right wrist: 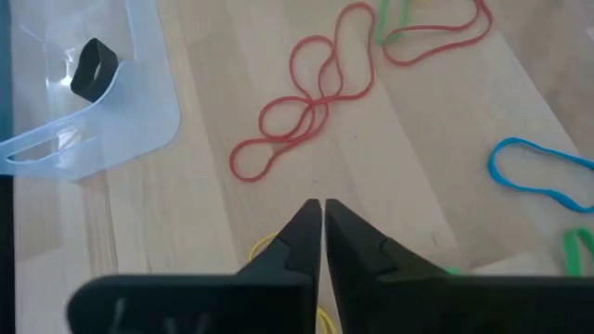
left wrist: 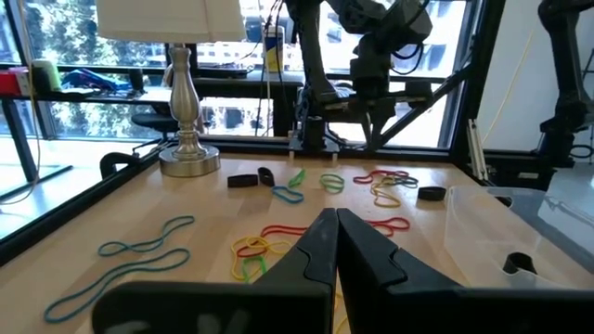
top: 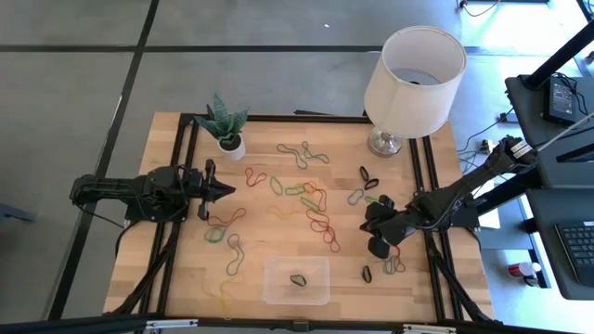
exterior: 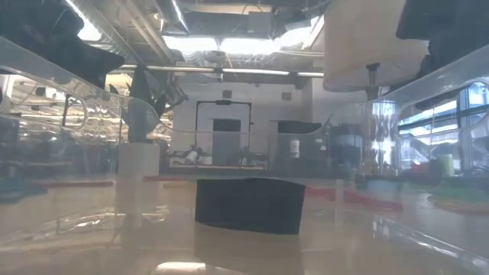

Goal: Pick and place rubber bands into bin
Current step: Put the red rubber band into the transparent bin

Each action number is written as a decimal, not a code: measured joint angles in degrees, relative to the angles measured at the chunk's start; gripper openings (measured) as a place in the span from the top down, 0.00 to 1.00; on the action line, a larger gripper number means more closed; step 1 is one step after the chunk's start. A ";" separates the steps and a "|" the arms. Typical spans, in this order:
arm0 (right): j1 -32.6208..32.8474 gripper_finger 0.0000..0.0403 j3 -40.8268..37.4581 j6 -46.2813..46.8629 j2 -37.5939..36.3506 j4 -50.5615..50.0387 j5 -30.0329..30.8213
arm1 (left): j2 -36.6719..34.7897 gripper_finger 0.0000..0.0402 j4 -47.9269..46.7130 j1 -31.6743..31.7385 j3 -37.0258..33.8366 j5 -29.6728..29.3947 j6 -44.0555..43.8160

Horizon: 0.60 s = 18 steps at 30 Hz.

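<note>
Several rubber bands in red [top: 320, 225], green, teal [top: 302, 153], yellow and black [top: 368, 176] lie loose on the wooden table. The clear bin [top: 278, 297] stands near the table's front edge with one black band [right wrist: 93, 67] lying on its bottom. My right gripper [top: 365, 223] hovers right of the red bands, slanting down, shut, with nothing seen between its fingers [right wrist: 322, 209]. A red band [right wrist: 306, 102] lies just ahead of it, and a yellow strand [right wrist: 263, 247] shows on the table below its fingers. My left gripper [top: 218, 190] waits shut and level at the table's left [left wrist: 336, 223].
A white-shaded lamp [top: 413, 79] stands at the far right corner and a small potted plant [top: 223, 125] at the far left. Black frame rails [top: 429, 186] run along the table's left and right sides. Another black band [top: 367, 274] lies right of the bin.
</note>
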 joint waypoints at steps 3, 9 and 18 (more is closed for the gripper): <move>-0.02 0.97 0.00 1.34 0.00 -0.02 0.02 | 0.00 0.99 0.00 0.00 0.02 0.00 -2.17; -1.45 0.99 0.00 5.45 0.02 -0.04 0.08 | 0.00 0.99 0.00 0.00 0.00 0.00 -10.22; -4.62 0.98 0.00 8.18 0.07 -0.11 1.73 | 0.00 0.99 0.00 0.00 0.00 -0.98 -12.44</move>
